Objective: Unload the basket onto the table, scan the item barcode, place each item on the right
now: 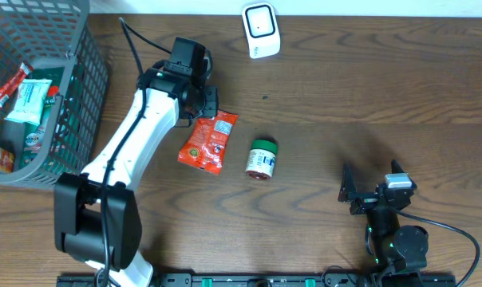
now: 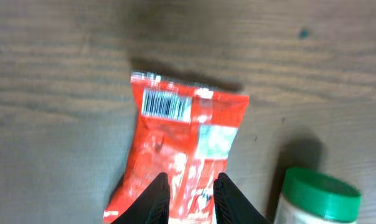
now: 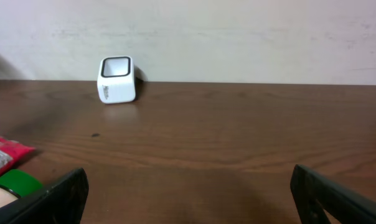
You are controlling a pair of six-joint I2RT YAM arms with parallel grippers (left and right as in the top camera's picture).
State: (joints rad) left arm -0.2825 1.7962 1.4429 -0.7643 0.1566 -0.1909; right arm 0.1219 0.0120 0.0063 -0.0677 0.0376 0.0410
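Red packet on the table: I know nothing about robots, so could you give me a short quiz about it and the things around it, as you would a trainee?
1. True or false: the red packet lies with its barcode facing up.
2. Which other item lies closest to the packet? A) a green-lidded jar B) a banana C) a mug
3. Fill in: the right pincer stands ____, with nothing between its fingers.
Key: 1 true; 2 A; 3 open.
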